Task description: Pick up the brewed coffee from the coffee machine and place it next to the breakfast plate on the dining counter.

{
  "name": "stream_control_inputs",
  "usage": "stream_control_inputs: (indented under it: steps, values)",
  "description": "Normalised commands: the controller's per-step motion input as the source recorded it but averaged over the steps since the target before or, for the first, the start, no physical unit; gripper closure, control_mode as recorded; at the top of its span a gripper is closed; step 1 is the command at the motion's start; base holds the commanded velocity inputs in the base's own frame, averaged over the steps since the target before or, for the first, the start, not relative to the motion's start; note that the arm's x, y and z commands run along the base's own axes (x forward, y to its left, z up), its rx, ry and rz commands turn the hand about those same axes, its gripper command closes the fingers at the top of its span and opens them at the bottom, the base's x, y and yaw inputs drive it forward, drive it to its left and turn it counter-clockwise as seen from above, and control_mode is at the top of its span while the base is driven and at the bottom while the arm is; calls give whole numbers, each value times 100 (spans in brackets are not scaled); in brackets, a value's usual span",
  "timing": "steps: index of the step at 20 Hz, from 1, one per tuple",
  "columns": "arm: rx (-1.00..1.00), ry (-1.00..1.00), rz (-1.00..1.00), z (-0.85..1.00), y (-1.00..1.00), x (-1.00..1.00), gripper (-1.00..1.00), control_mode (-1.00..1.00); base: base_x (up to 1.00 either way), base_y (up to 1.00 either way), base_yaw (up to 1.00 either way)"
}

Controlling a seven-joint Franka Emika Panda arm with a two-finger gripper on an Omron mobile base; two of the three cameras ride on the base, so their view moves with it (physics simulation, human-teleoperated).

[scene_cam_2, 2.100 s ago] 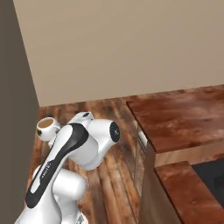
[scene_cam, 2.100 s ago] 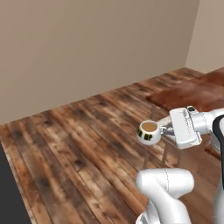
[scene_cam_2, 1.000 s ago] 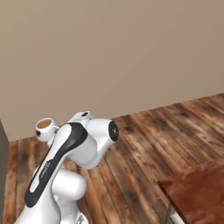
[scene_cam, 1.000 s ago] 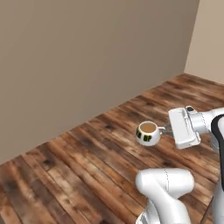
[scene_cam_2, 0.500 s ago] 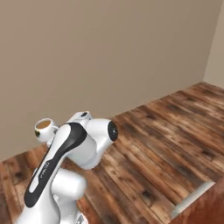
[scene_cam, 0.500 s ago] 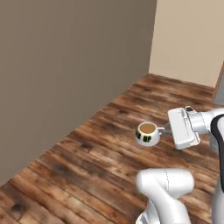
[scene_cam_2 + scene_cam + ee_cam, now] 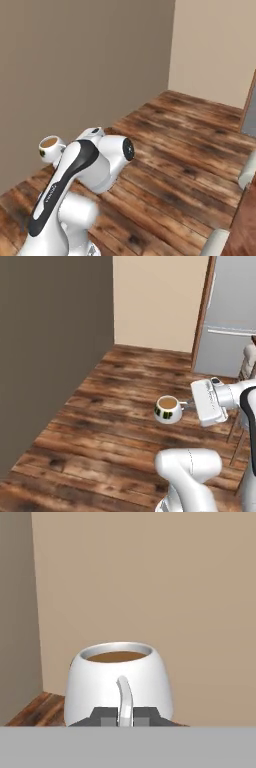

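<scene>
The brewed coffee (image 7: 168,409) is a small white mug with dark markings and light-brown coffee inside, carried upright in the air above the wooden floor. My gripper (image 7: 188,404) is shut on its side handle. In the right base view the mug (image 7: 50,147) pokes out to the left of my arm. The hand view has the mug (image 7: 119,684) close up, its handle pinched between my dark fingertips (image 7: 105,716). The coffee machine and the breakfast plate are out of view; the dining counter's edge shows at the lower right of the right base view.
Dark wood floor (image 7: 110,421) spreads below. A grey-brown wall (image 7: 50,346) stands on the left, meeting a beige wall (image 7: 160,301) at a corner. A grey fridge door (image 7: 230,326) and a stool (image 7: 246,363) are at the right. Another stool's white cushions (image 7: 247,172) show at the right.
The whole scene has swept sideways as the base turns: the fridge has come into view. The mug stays held in the same pose relative to the arm.
</scene>
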Motion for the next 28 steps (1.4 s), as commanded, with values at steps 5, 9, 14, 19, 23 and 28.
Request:
stream_control_inputs:
  steps: [5,9,14,19,23,28]
  values:
    - [0,0,0,0,0,0,100,100,73,0,-62]
    - [0,0,0,0,0,0,100,100,70,1,-63]
    - [0,0,0,0,0,0,100,100,79,19,-61]
    - [0,0,0,0,0,0,100,100,90,47,-56]
    - [0,0,0,0,0,0,100,100,90,53,-56]
    - [0,0,0,0,0,0,100,100,87,58,-57]
